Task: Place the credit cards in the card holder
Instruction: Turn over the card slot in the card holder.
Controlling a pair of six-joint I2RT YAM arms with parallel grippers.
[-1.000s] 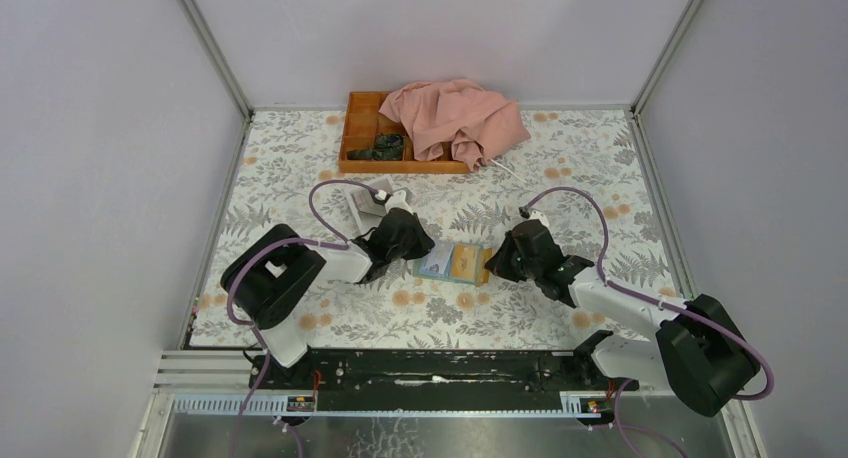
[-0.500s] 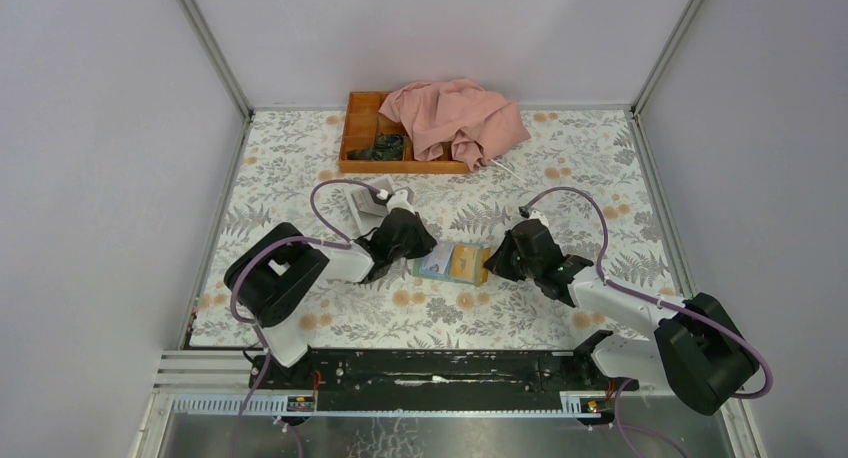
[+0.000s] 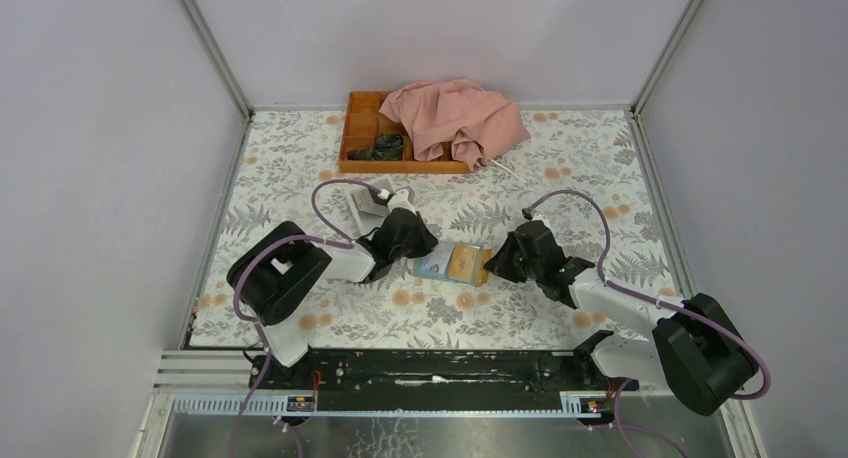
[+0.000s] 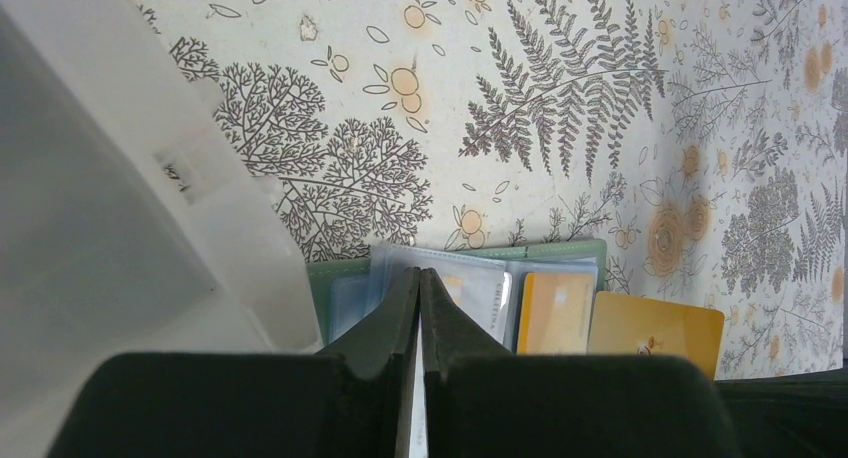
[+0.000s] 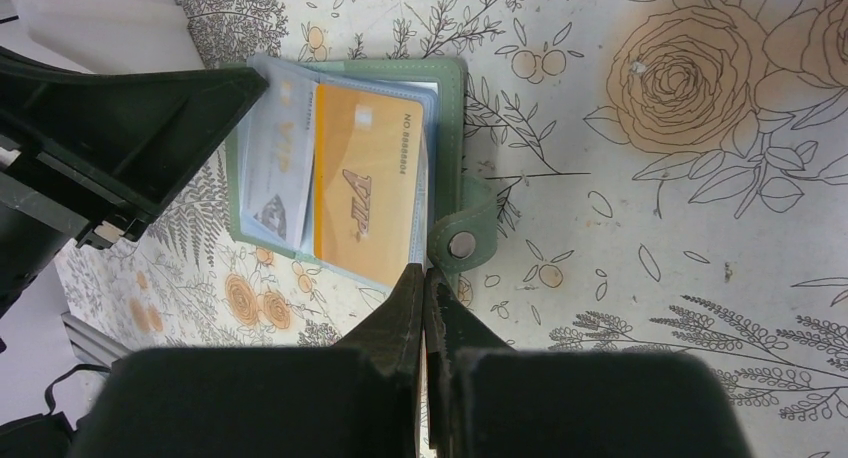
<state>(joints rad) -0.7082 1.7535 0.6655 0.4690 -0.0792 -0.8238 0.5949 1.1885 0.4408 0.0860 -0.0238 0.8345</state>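
Note:
The grey-green card holder (image 3: 438, 270) lies open on the floral mat between both arms, with pale blue and orange leaves inside. My left gripper (image 4: 420, 274) is shut, with a thin pale leaf of the holder (image 4: 350, 278) edge-on between its jaws. A greyish card (image 4: 482, 294) and an orange card (image 4: 555, 313) sit in the sleeves. Another orange card (image 4: 655, 323) sticks out past the holder's edge. In the right wrist view my right gripper (image 5: 425, 271) is shut at the near edge of the orange card (image 5: 365, 183), beside the holder's snap tab (image 5: 462, 243).
A white open-topped box (image 3: 368, 206) stands just behind my left gripper and fills the left of the left wrist view (image 4: 90, 208). An orange wooden tray (image 3: 362, 136) holding dark items, partly covered by a pink cloth (image 3: 455, 118), sits at the back.
Both grippers have stayed at the holder. My left arm has edged slightly right and my right gripper has stayed in place; the holder has barely shifted.

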